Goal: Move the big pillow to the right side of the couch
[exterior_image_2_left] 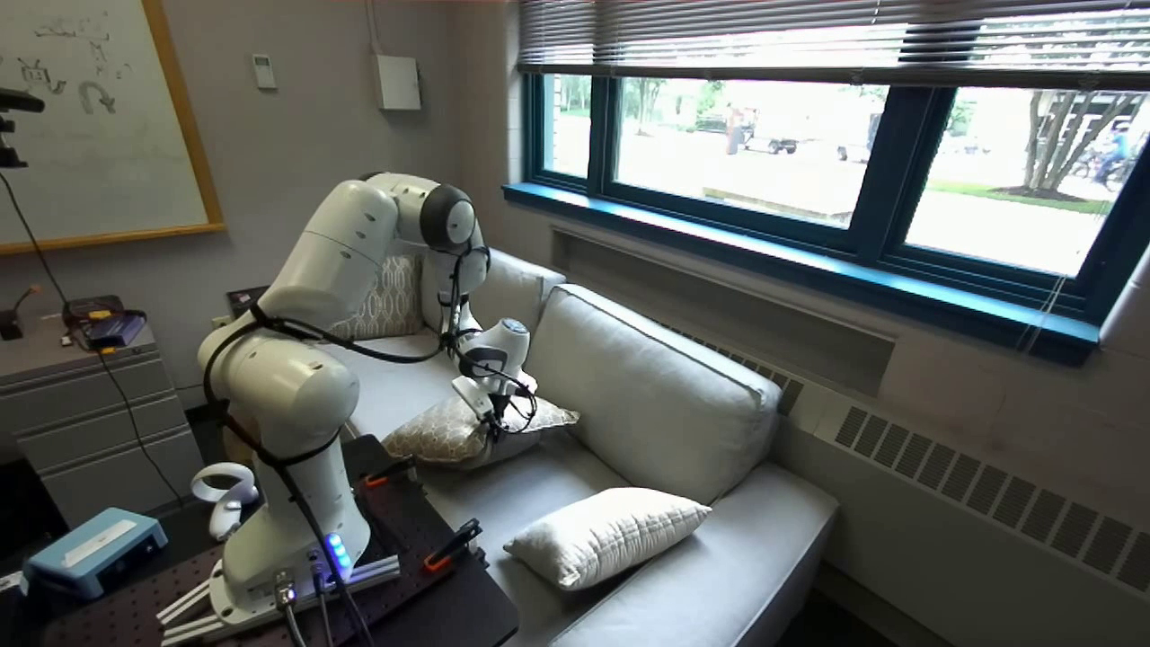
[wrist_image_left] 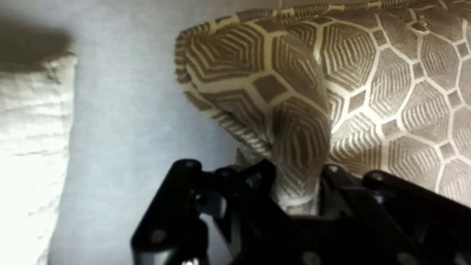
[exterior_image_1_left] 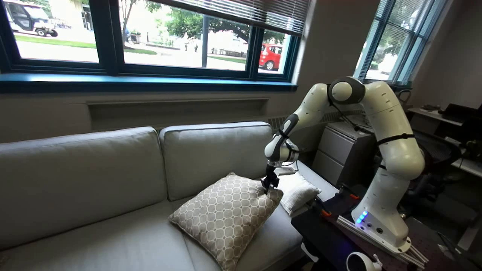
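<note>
The big pillow (exterior_image_1_left: 226, 218) has a beige lattice cover. It rests on the seat of the light grey couch (exterior_image_1_left: 94, 180), across the seam between the seat cushions. In an exterior view (exterior_image_2_left: 431, 436) the wrist partly hides it. My gripper (exterior_image_1_left: 269, 187) is at the pillow's corner closest to the white pillow. In the wrist view the jaws (wrist_image_left: 298, 176) close on a bunched fold of the cover, and the lattice cloth (wrist_image_left: 412, 92) spreads to the right. In an exterior view the gripper (exterior_image_2_left: 497, 427) points down onto the pillow, its fingertips hard to make out.
The smaller white pillow (exterior_image_2_left: 611, 536) lies by the couch armrest (exterior_image_2_left: 719, 575); it also shows in the wrist view (wrist_image_left: 29, 158). Another patterned pillow (exterior_image_2_left: 393, 301) stands at the far end. The arm's dark table (exterior_image_2_left: 458, 602) with orange-tipped clamps (exterior_image_2_left: 452, 545) adjoins the couch front.
</note>
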Tool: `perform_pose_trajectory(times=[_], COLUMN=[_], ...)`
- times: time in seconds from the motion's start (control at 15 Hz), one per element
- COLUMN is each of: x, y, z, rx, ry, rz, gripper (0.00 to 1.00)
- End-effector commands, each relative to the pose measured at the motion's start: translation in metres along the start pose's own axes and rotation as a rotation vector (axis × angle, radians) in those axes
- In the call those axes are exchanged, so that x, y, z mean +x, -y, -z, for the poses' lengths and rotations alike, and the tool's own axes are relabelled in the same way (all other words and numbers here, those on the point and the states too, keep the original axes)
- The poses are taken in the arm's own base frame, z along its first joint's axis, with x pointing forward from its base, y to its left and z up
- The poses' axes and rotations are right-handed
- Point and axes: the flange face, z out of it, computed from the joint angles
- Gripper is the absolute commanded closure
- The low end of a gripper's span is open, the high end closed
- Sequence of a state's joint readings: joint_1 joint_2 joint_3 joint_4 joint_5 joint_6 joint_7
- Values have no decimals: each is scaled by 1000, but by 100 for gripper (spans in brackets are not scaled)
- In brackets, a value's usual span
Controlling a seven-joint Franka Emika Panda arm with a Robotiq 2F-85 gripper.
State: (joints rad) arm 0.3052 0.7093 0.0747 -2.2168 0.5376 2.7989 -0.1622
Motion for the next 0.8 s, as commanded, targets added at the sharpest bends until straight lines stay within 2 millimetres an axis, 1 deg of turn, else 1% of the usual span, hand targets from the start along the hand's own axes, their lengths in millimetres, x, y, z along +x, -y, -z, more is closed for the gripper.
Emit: perform_pose_trajectory(times=[0.0, 0.2, 0.27, 0.4, 0.53, 0.6, 0.73], x=[-27, -45, -52, -69, -89, -101, -123], y=[-69, -127, -147, -181, -209, -219, -232], z=[46, 70, 79, 99, 120, 130, 150], rx=[-25, -37, -41, -43, -44, -40, -34], ry=[-39, -87, -121, -174, -222, -246, -292], rz=[-97, -192, -252, -330, -407, -444, -527], gripper=[97, 97, 97, 97, 97, 97, 97])
